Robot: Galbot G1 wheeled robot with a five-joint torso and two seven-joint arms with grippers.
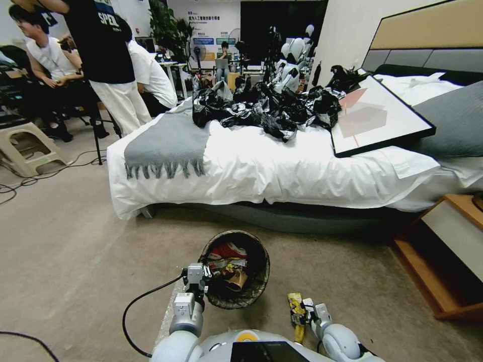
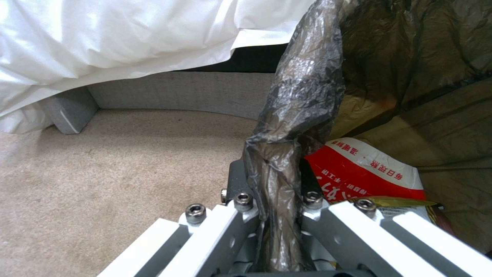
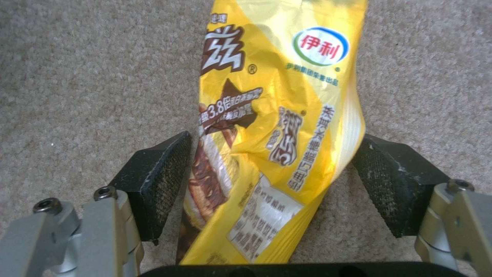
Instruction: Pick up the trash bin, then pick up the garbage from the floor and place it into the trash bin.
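The trash bin (image 1: pixel 251 291), a small round bucket with a black bag liner, stands on the carpet just in front of me, with wrappers inside. My left gripper (image 1: pixel 197 278) is shut on its near-left rim; the left wrist view shows the left gripper (image 2: pixel 276 200) pinching the liner-covered rim (image 2: pixel 297 115), next to a red-and-white wrapper (image 2: pixel 359 173) inside. To the right of the bin a yellow snack packet (image 1: pixel 296 304), a piece of the garbage, lies on the floor. My right gripper (image 1: pixel 303 315) is over it. In the right wrist view the right gripper (image 3: pixel 271 146) stands open, its black pads (image 3: pixel 164 177) on either side of the packet (image 3: pixel 287 96).
A bed (image 1: pixel 282 171) with white sheets, a grey throw, black plastic sheets (image 1: pixel 266 108) and a framed picture runs across in front of the bin. A wooden nightstand (image 1: pixel 443 251) is at the right. Cables (image 1: pixel 30 181) and a stool (image 1: pixel 27 146) lie far left, near people.
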